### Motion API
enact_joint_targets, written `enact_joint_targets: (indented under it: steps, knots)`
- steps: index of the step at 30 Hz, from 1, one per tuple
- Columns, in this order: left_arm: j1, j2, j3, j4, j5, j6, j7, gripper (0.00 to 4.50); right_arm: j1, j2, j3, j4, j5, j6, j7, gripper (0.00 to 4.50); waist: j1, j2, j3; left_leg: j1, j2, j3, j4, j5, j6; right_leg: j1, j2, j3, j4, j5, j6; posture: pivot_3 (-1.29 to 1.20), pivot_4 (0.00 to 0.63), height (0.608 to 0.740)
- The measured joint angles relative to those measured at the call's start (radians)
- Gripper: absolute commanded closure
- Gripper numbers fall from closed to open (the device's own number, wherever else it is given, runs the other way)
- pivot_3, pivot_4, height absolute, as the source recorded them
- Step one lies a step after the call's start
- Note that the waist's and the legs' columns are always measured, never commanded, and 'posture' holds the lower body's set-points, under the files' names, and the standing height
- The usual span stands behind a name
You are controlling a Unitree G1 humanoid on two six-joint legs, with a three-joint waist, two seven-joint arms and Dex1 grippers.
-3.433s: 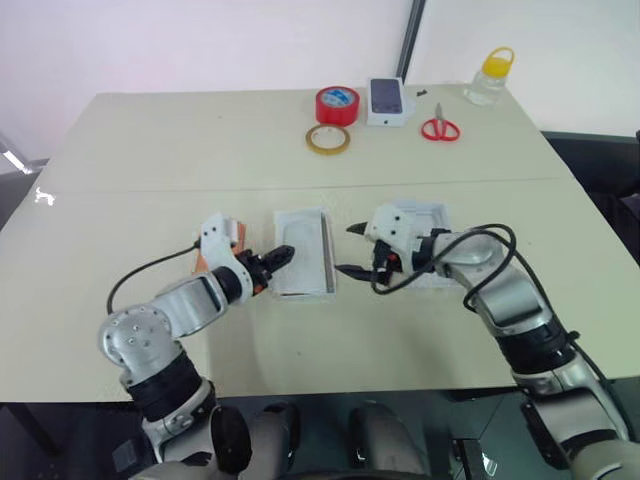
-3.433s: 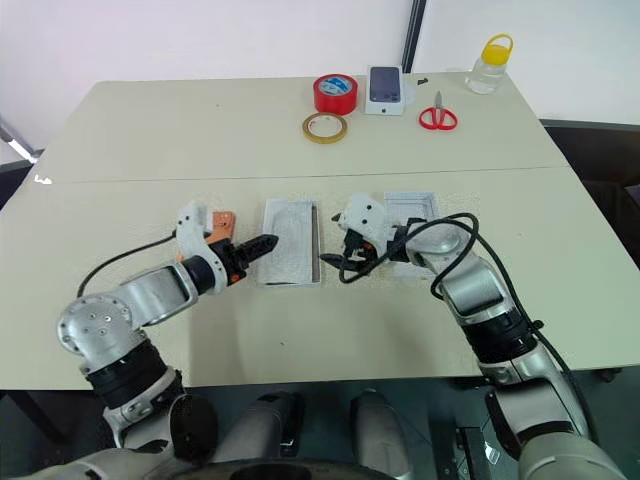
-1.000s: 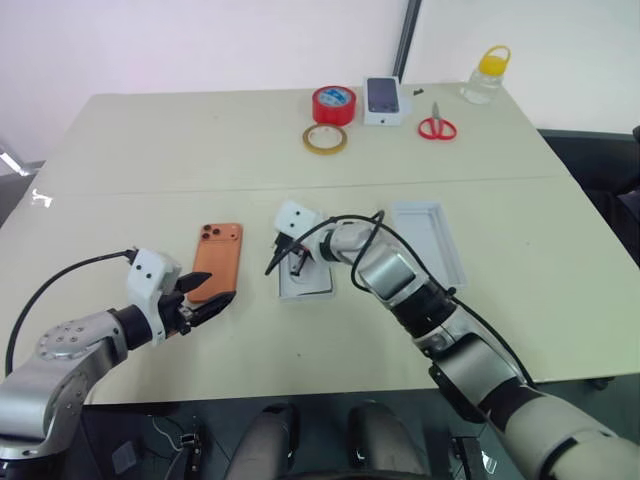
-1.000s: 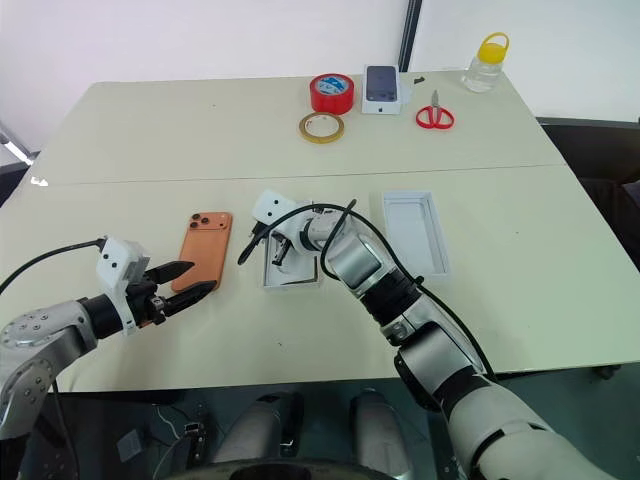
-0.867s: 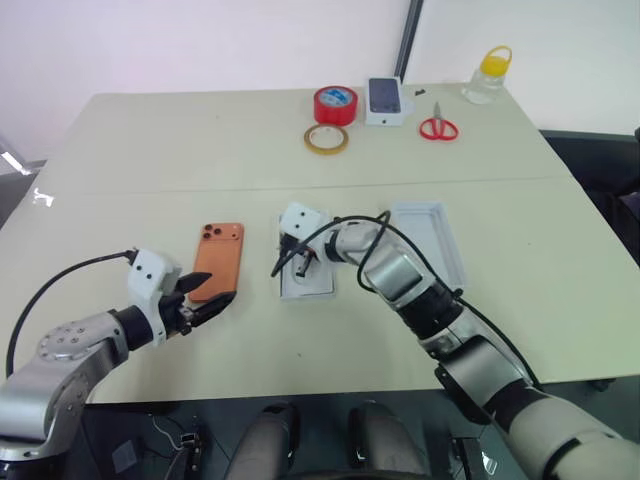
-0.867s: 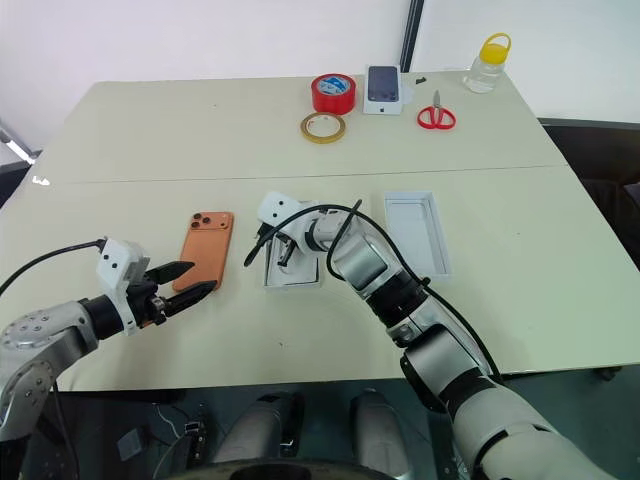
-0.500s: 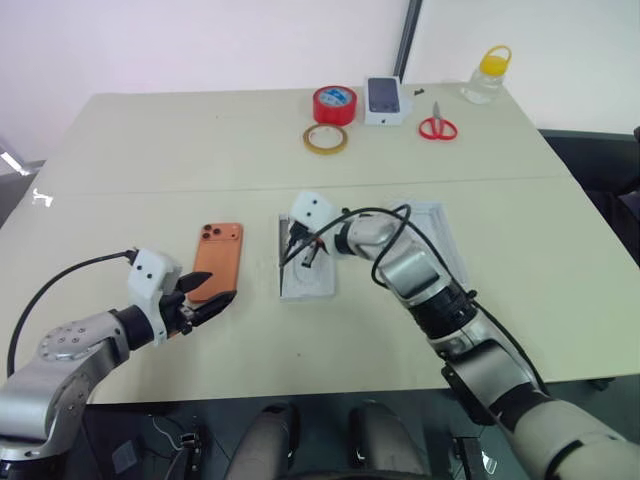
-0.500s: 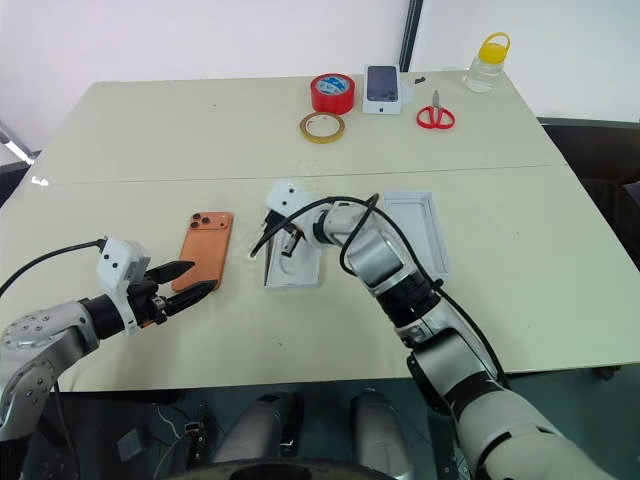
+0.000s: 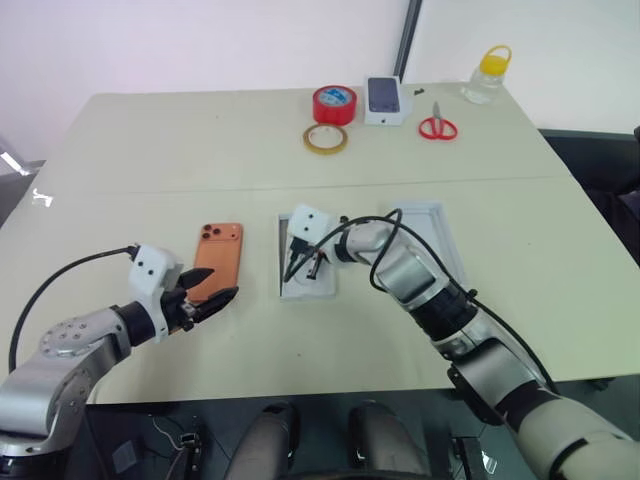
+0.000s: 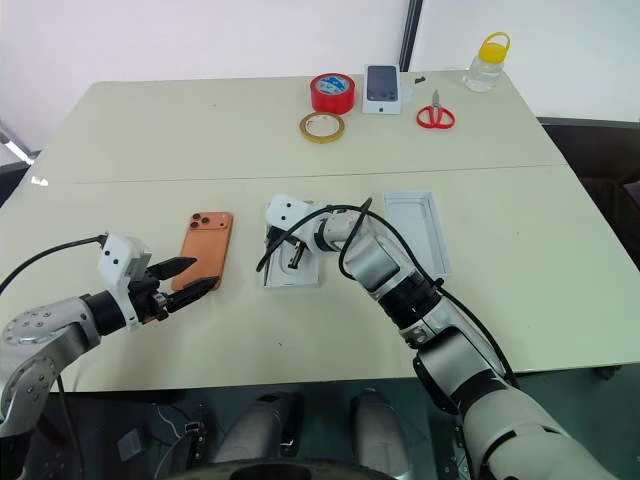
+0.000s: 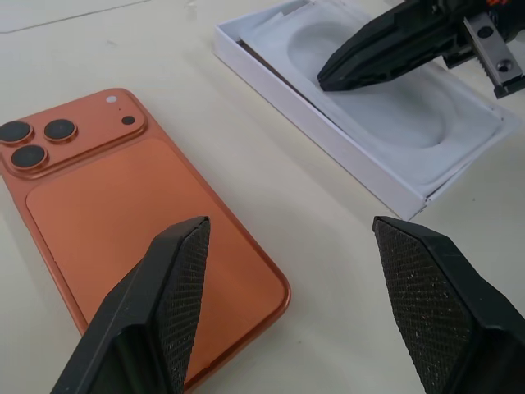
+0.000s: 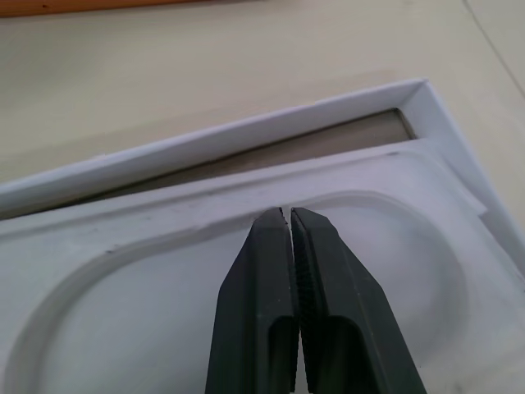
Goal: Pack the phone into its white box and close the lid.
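Pale cream table (image 9: 150,150) against a plain light wall, with most of the clutter pushed to the far edge: a red tape roll (image 9: 336,104), a thinner yellowish tape ring (image 9: 327,138), a small white box with a dark phone pictured on it (image 9: 385,100), red-handled scissors (image 9: 438,125) and a clear bottle with a yellow cap (image 9: 486,76). Closer in, the phone (image 9: 217,260) is lying flat on the table, orange back up, camera cluster at the far end. The left gripper (image 9: 208,304) sits right at the phone's near end with its fingers spread wide, nothing between them, the tips just over that near edge. Just to the right of the phone is the white box (image 9: 306,266), which has a white card with an oval outline (image 12: 246,271) lying inside it. The right gripper (image 9: 304,262) is over that card with its fingers pressed together, not pinching anything; can't tell if the tips actually touch the card. The lid (image 9: 432,235) lies open side up to the right of the box, partly behind the right arm.
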Motion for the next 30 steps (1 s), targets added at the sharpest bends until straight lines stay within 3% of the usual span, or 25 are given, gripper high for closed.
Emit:
enact_joint_targets:
  steps: [19,29,30]
  knots:
    - [0.020,0.000,0.005,-0.019,-0.032,0.001,0.004,1.18,-0.017,0.044,0.010,0.048,-0.018,-0.053,0.032,4.33,-0.001,0.000,0.000,0.000,0.000,0.000,0.000,0.000,0.000,0.000,0.000,0.000,0.000,0.000,0.000,0.00,0.150,0.740]
    - [-0.024,-0.014,0.056,0.022,-0.046,0.025,0.067,1.18,-0.018,0.011,-0.078,-0.055,-0.013,-0.023,0.001,4.33,-0.001,0.000,0.000,0.000,0.000,0.000,0.000,0.000,0.000,0.000,0.000,0.000,0.000,0.000,0.000,0.00,0.150,0.740]
    - [-0.050,-0.028,0.071,0.041,-0.058,0.050,0.098,0.92,-0.018,0.023,-0.083,-0.064,-0.008,-0.007,0.001,4.35,-0.001,0.000,0.000,0.000,0.000,0.000,0.000,0.000,0.000,0.000,0.000,0.000,0.000,0.000,0.000,0.00,0.150,0.740]
